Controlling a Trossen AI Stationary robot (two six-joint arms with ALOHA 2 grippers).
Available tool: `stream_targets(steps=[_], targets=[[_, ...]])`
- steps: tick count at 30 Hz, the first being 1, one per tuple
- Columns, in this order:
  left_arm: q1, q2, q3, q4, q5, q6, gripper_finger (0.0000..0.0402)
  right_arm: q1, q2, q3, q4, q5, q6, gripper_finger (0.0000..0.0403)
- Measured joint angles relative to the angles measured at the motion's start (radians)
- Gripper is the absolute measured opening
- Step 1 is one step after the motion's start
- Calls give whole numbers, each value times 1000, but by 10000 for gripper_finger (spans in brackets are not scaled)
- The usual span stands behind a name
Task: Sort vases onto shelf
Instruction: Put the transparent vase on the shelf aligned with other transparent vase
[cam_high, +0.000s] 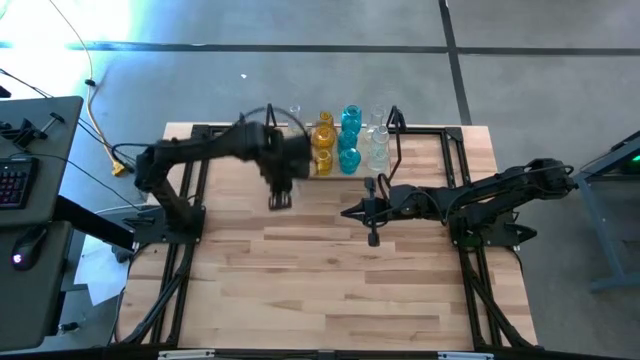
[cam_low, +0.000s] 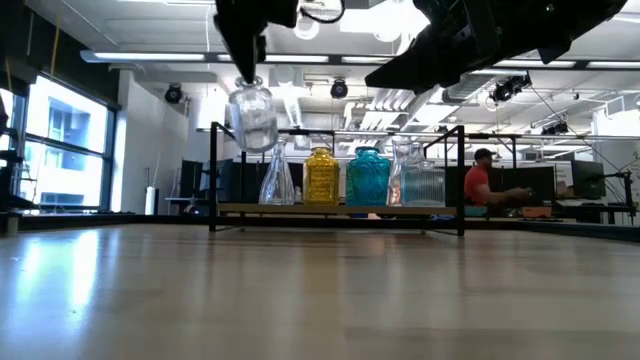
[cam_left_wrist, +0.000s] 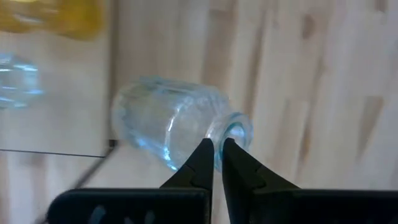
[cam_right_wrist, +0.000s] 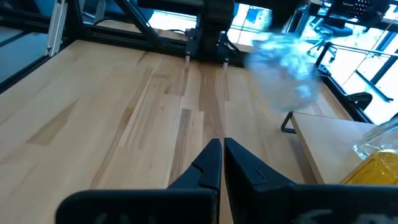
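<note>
A clear glass vase (cam_low: 252, 115) hangs in the air near the shelf's left end, with my left gripper (cam_left_wrist: 218, 149) shut on it from above. The shelf (cam_low: 340, 209), a light board in a black frame, stands at the table's far side. Yellow (cam_low: 321, 176), teal (cam_low: 368, 177) and clear vases (cam_low: 423, 183) stand on their bases on it. My right gripper (cam_right_wrist: 221, 155) is shut on nothing and hovers over the middle of the table (cam_high: 366, 212), pointing toward the left arm. My left gripper pinches the rim of the clear vase's narrow neck (cam_left_wrist: 235, 132) between its two fingertips; one finger seems to sit in the mouth and the other outside. The fingers point down from above. The vase hangs below them, mouth up, slightly tilted, lifted clear of table and shelf.
The shelf's black upright loop ends (cam_low: 213, 175) rise at both sides of the vase row. A bare stretch of shelf board (cam_left_wrist: 56, 118) lies beside the held vase. Beyond the table a person (cam_low: 480, 182) sits in the room.
</note>
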Motion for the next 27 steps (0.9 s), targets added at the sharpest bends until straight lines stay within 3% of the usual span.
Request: stream_targets(steps=[9, 16, 27], targets=[[220, 109, 112, -50, 12, 101, 3, 0, 0, 0, 1, 0, -8, 0], [274, 189, 174, -84, 91, 133, 3, 0, 0, 0, 0, 0, -11, 0], [315, 222, 153, -14, 194, 127, 3, -1, 0, 0, -1, 0, -11, 0]])
